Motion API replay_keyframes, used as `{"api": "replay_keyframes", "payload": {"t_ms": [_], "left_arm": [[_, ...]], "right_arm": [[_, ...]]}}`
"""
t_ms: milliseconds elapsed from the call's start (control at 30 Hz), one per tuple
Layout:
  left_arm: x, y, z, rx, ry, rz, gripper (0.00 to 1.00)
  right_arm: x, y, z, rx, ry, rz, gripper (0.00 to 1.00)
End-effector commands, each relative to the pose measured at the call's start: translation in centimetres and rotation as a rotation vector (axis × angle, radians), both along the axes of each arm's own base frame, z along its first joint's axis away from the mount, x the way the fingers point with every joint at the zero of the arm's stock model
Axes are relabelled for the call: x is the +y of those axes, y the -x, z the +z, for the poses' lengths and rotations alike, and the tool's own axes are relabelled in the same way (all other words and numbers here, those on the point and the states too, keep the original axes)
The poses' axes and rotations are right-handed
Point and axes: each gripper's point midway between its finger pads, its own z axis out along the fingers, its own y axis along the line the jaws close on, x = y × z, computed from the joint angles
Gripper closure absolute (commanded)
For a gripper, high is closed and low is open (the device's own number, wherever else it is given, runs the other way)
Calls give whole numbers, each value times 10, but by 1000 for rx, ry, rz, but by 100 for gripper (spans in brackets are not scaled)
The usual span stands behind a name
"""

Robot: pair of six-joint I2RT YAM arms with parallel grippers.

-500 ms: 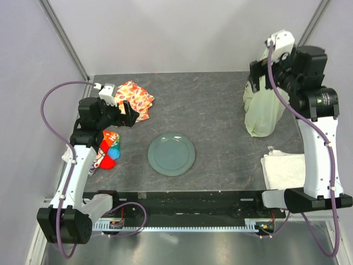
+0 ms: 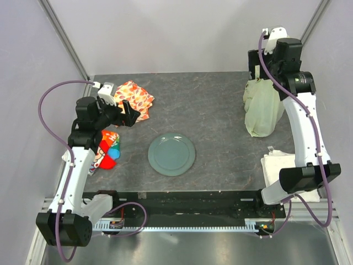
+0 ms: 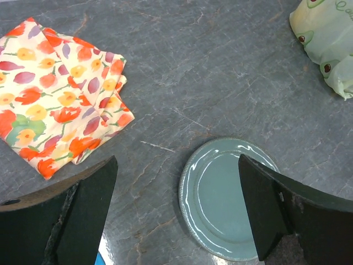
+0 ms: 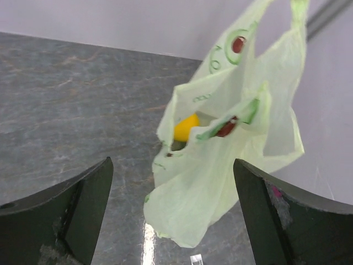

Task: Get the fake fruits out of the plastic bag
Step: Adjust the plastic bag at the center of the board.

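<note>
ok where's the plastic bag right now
In the top view the plastic bag sits at the far right of the table, just beyond the white towel and to the right of the green plate.

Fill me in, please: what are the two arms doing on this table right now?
The right gripper is open and faces the pale green plastic bag at the table's far right, gripping nothing. A yellow-orange fruit shows through the bag's mouth, so at least that one is not out yet. The left gripper, also open and empty, hovers over the table near the teal plate, which holds no fruit.
</note>
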Motion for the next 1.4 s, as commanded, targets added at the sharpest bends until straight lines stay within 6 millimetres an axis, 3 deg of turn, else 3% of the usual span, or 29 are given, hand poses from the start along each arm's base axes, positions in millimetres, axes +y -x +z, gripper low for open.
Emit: {"api": "replay_keyframes", "payload": {"t_ms": [0, 67, 167, 200, 300, 333, 400, 433, 533, 600, 633, 667, 700, 733, 800, 833, 900, 933, 967, 1000, 1067, 1100, 1200, 1267, 1300, 1367], "left_arm": [[-10, 3, 13, -20, 54, -31, 3], [-14, 1, 12, -22, 69, -48, 4], [-48, 7, -7, 41, 68, -238, 9], [-70, 13, -9, 23, 8, -356, 10], [-93, 25, -63, 174, -103, -483, 22], [-96, 25, -82, 229, -124, -497, 31], [-100, 33, -110, 297, -184, -533, 39], [-101, 35, -128, 342, -208, -554, 54], [-103, 38, -146, 385, -254, -578, 98], [-107, 40, -148, 404, -226, -583, 98], [-107, 40, -146, 402, -218, -576, 98], [-107, 39, -139, 385, -210, -567, 98], [-106, 38, -134, 374, -208, -551, 98], [-106, 38, -130, 362, -208, -547, 98], [-102, 38, -109, 291, -206, -533, 98], [-101, 38, -100, 261, -208, -529, 98], [-95, 35, -75, 183, -210, -494, 98], [-93, 34, -68, 168, -206, -478, 98], [-91, 30, -58, 144, -199, -461, 98], [-86, 28, -49, 140, -178, -423, 98], [-81, 22, -36, 133, -147, -366, 98], [-78, 19, -33, 130, -142, -341, 98], [-76, 12, -18, 102, -117, -304, 96], [-75, 7, -9, 88, -98, -271, 93], [-75, 6, -6, 85, -91, -266, 90], [-76, 3, -2, 84, -77, -260, 84]], "right_arm": [[-31, -9, 18, -99, 6, -208, 2], [-38, -16, 15, -96, 5, -257, 2], [-44, -25, 14, -96, 20, -301, 2], [-49, -26, 15, -96, 39, -324, 2], [-62, -33, 11, -93, 83, -377, 2], [-67, -34, 10, -91, 92, -397, 2], [-75, -40, 3, -80, 108, -427, 4], [-85, -40, 0, -78, 120, -468, 4], [-96, -49, -12, -65, 102, -507, 10], [-90, -62, -16, -64, 81, -473, 32], [-80, -69, -17, -64, 60, -414, 47], [-75, -81, -15, -72, 46, -390, 69], [-70, -86, -14, -76, 33, -372, 75], [-51, -101, -22, -63, 9, -295, 87], [-25, -111, 5, -126, -9, -208, 94], [6, -118, 4, -129, -13, -131, 99], [48, -122, 34, -212, -3, -6, 100], [89, -116, 43, -242, -2, 82, 100], [109, -113, 50, -267, 22, 143, 100], [148, -104, 64, -319, 10, 225, 100], [182, -88, 81, -372, 2, 320, 100], [211, -76, 90, -407, 1, 386, 100], [244, -50, 104, -457, 37, 476, 100], [244, -44, 95, -451, 66, 472, 100], [235, -46, 86, -434, 93, 431, 100], [220, -46, 43, -345, 178, 395, 100]]}}
